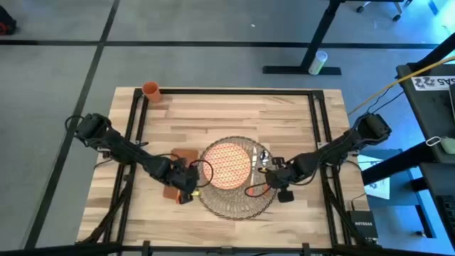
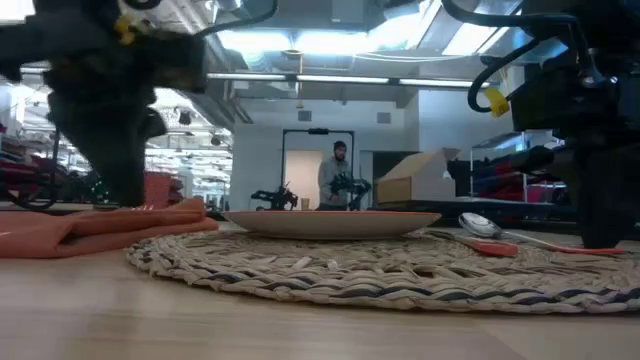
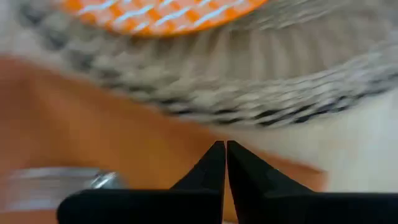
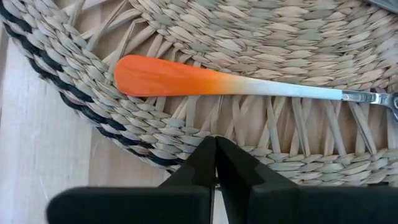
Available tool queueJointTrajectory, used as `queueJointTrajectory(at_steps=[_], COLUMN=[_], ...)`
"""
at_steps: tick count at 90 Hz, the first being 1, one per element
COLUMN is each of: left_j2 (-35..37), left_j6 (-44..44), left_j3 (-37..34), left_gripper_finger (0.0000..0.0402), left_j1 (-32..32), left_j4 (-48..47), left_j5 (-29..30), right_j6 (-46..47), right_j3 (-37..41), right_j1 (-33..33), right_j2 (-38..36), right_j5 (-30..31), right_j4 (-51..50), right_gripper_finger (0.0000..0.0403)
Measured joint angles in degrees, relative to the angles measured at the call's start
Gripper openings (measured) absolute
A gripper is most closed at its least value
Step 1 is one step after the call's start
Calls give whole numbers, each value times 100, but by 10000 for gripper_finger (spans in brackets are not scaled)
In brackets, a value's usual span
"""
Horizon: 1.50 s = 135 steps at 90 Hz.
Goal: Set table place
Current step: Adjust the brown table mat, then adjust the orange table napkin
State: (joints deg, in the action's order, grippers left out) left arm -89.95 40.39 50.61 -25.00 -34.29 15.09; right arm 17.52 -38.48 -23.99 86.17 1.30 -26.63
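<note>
The place, a round woven straw mat (image 1: 238,203), lies mid-table with an orange-patterned plate (image 1: 227,165) resting flat on it. A spoon with an orange-and-white handle (image 4: 205,84) lies on the mat's right part, beside the plate. A rust-orange napkin (image 2: 110,225) lies flat on the table (image 1: 234,117), against the mat's left rim. My left gripper (image 3: 225,147) is shut, low over the napkin. My right gripper (image 4: 216,142) is shut over the mat's openwork rim, just short of the spoon handle. My left gripper points its shut fingertips down at the napkin's surface (image 3: 186,143); whether they touch it, I cannot tell. My right gripper has its shut fingertips low over the mat's rim (image 4: 186,149); whether they touch it, I cannot tell.
An orange cup (image 1: 151,89) stands at the table's far left corner. A shiny metal piece (image 3: 59,180) lies on the napkin near my left gripper. Black frame rails (image 1: 135,135) run along the table's sides. Bare wood lies between the mat and the far edge.
</note>
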Motion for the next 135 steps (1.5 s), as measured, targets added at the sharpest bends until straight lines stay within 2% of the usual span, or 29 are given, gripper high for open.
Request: queueJointTrajectory(at_steps=[10,30,69,101,135], left_j2=[1,7,13,9,139], left_j6=[-15,16,15,-31,-297], left_j3=[0,-108,-706,-700,-195], left_gripper_finger=[0,0,0,0,0], left_j1=[45,426,755,888,877], left_j4=[-99,-449,351,484,171], left_j5=[202,248,186,206,416], right_j6=[0,-2,-2,7,11], right_j3=[0,2,4,11,9], right_j1=[0,0,0,1,2], right_j2=[0,0,2,7,7], right_j5=[2,8,15,58,151], right_j4=[0,4,13,147,181], right_gripper_finger=[0,0,0,0,0])
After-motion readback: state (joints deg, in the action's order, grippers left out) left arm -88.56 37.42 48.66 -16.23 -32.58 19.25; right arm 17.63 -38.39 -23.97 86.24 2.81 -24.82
